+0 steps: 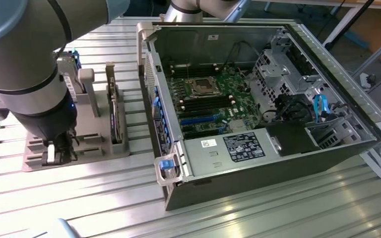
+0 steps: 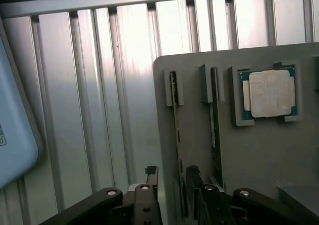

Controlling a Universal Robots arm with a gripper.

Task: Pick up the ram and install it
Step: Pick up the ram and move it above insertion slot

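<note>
The ram (image 2: pixel 176 130), a thin green stick, stands on edge in a slot of the grey holder tray (image 2: pixel 259 155). My gripper (image 2: pixel 172 185) is open and low over the tray. One dark finger (image 2: pixel 151 180) is on each side of the ram's near end, apart from it. A second thin stick (image 2: pixel 216 130) stands in the neighbouring slot. In the exterior view my gripper (image 1: pixel 55 153) hangs over the front of the tray (image 1: pixel 85 153), to the exterior view's left of the open computer case (image 1: pixel 257 163). The arm hides the ram there.
A square silver processor chip (image 2: pixel 269 93) lies in a tray pocket. A larger card (image 1: pixel 114 116) stands upright on the tray beside the case wall. The motherboard (image 1: pixel 210 99) lies open inside the case. A pale blue rounded object (image 2: pixel 15 130) lies on the ribbed metal table (image 2: pixel 99 95).
</note>
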